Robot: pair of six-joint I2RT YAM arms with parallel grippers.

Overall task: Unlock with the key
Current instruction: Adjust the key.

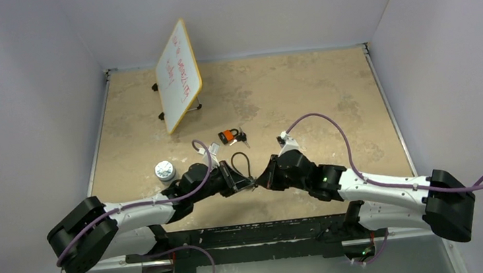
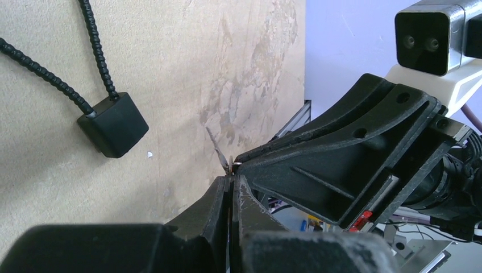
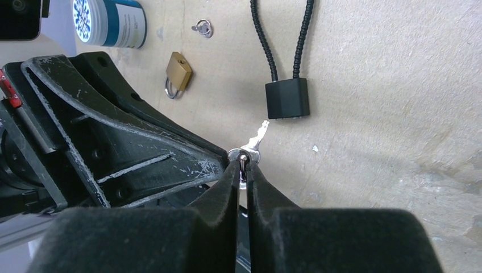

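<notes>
Both arms meet low over the desk (image 1: pixel 302 96), near the middle of its near edge. The small silver key (image 3: pixel 258 139) sits right where their tips come together. The right gripper (image 3: pixel 243 166) is clamped on the key's head, and the blade pokes out towards the black cable lock (image 3: pixel 287 98) lying just beyond. The left gripper (image 2: pixel 230 183) is squeezed tight too, its tip against the key. Whether it shares the hold I cannot tell. To do this well, I'd say one hand should grip the key square and firm while the other steadies the lock body, so the blade goes in straight rather than skidding off.
</notes>
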